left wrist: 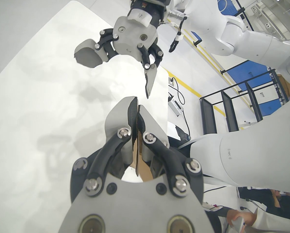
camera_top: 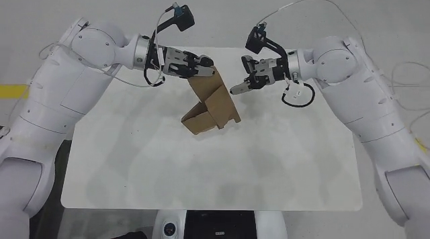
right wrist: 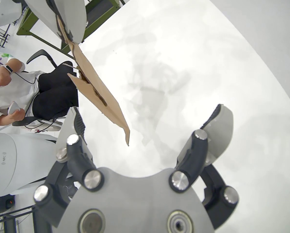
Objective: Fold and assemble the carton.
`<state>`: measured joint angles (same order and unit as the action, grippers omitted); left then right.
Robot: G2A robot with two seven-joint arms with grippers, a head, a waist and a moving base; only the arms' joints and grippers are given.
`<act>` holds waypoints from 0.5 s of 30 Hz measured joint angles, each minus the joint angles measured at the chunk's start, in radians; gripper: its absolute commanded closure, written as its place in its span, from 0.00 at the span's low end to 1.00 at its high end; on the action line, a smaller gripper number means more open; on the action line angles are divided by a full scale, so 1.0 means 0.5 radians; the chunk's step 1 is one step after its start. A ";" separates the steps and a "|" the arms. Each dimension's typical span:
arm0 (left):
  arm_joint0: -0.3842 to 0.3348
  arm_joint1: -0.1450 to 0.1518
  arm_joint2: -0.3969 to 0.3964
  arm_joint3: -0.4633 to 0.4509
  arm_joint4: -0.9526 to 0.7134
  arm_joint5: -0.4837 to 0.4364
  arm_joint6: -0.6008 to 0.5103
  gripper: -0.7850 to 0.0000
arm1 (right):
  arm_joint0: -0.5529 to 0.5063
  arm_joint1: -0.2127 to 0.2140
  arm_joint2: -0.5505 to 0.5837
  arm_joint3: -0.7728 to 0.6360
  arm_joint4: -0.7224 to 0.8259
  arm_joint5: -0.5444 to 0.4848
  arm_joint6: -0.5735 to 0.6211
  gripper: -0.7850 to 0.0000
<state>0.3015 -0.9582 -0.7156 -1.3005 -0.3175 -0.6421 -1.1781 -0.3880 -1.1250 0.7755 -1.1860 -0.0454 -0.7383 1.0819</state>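
Note:
A brown cardboard carton (camera_top: 212,103), partly folded, hangs tilted over the middle of the white table (camera_top: 134,172). My left gripper (camera_top: 205,64) is shut on the carton's upper far edge; the pinched card (left wrist: 138,151) shows edge-on between its fingers (left wrist: 118,120). My right gripper (camera_top: 240,86) stands open just to the right of the carton, not touching it. In the right wrist view the carton (right wrist: 98,93) slants down from the left gripper (right wrist: 64,32), ending between the right gripper's spread fingers (right wrist: 219,122). The left wrist view shows the right gripper (left wrist: 120,73) open beyond the card.
The table top (right wrist: 196,49) around the carton is bare white. Cables loop off both forearms near the table's far edge (camera_top: 299,94). Off the table stand metal racks (left wrist: 244,98).

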 measured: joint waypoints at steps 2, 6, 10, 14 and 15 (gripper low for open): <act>-0.018 0.005 0.019 -0.001 -0.029 0.000 0.000 1.00 | 0.044 -0.001 -0.114 0.023 0.036 -0.057 -0.057 0.00; -0.044 0.012 0.055 -0.005 -0.079 -0.008 0.008 1.00 | 0.142 0.003 -0.328 0.062 0.106 -0.148 -0.148 0.00; -0.071 0.017 0.082 0.017 -0.148 -0.017 0.017 1.00 | 0.239 0.012 -0.523 0.128 0.182 -0.258 -0.258 0.12; -0.094 0.021 0.097 0.062 -0.207 -0.022 0.022 1.00 | 0.311 0.020 -0.691 0.159 0.253 -0.367 -0.367 0.66; -0.098 0.022 0.100 0.070 -0.219 -0.023 0.023 1.00 | 0.328 0.021 -0.731 0.162 0.267 -0.392 -0.392 0.72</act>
<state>0.2523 -0.9474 -0.6653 -1.2655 -0.4269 -0.6534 -1.1668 -0.2240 -1.1144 0.4099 -1.1051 0.0883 -0.9343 0.8860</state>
